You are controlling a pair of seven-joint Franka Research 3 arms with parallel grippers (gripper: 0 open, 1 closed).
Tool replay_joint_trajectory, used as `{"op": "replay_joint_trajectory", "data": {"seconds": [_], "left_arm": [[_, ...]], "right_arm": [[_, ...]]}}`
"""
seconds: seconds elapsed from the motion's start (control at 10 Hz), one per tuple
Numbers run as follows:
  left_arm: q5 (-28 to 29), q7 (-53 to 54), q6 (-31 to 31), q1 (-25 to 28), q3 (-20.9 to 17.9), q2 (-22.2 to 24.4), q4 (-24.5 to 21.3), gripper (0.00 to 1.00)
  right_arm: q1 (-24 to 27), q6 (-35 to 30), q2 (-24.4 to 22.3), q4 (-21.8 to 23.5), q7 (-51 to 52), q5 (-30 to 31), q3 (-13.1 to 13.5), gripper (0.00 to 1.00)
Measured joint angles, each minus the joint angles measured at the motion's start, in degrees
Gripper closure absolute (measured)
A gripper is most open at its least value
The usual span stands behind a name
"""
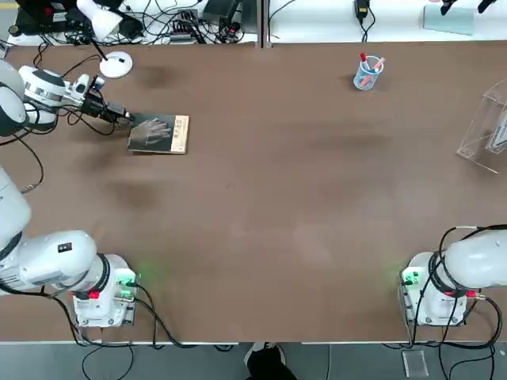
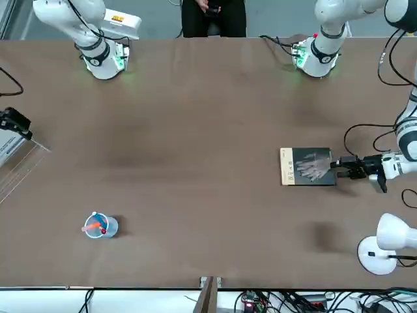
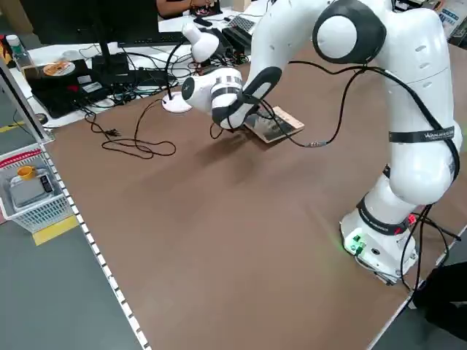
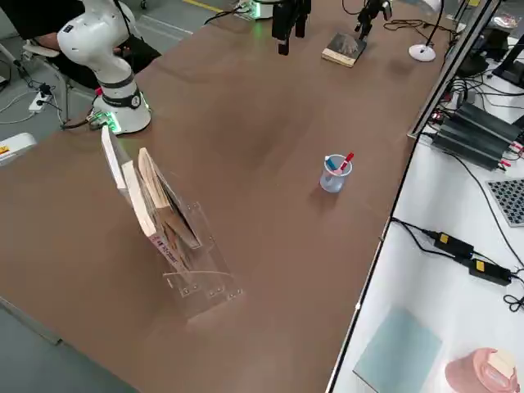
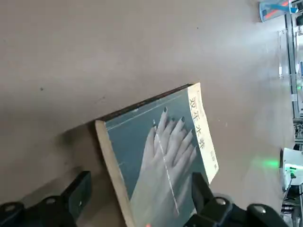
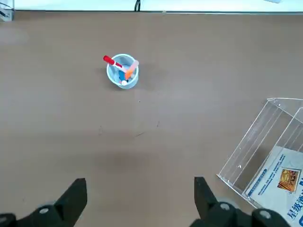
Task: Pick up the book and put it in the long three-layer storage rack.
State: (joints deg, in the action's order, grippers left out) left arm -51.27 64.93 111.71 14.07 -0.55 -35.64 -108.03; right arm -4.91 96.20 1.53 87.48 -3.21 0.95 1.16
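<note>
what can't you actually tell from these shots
- Grip on the book: the left gripper stands open at its edge; in the left wrist view one finger is beside the book and the other overlaps the cover, so contact is unclear.
- Storage rack: cut off by the frame edge in the top, front and right wrist views.
- Rack tiers: the books in it hide them in the right side view.
- Pen cup: contents too small to name.

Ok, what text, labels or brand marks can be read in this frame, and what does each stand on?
"双生水莽": the tan strip of the book, left wrist view.
Faint lettering on the left arm's link, left side view; unreadable.
Printed booklet inside the storage rack: Chinese characters, too small to read.
</note>
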Motion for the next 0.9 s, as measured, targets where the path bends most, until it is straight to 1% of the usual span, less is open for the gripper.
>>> {"op": "replay_joint_trajectory", "data": {"seconds": [0.4, 0.9], "left_arm": [[-1.7, 0.0, 0.0, -0.3, 0.7, -1.6, 0.2, 0.09], [-1.7, 0.0, 0.0, -0.4, 1.1, -3.0, 1.9, 0.1]], "right_arm": [[-0.6, -0.3, -0.6, 0.0, -0.7, 0.0, 0.0, 0.0], [-0.6, -0.4, -0.6, 0.0, -0.7, 0.0, 0.0, 0.0]]}}
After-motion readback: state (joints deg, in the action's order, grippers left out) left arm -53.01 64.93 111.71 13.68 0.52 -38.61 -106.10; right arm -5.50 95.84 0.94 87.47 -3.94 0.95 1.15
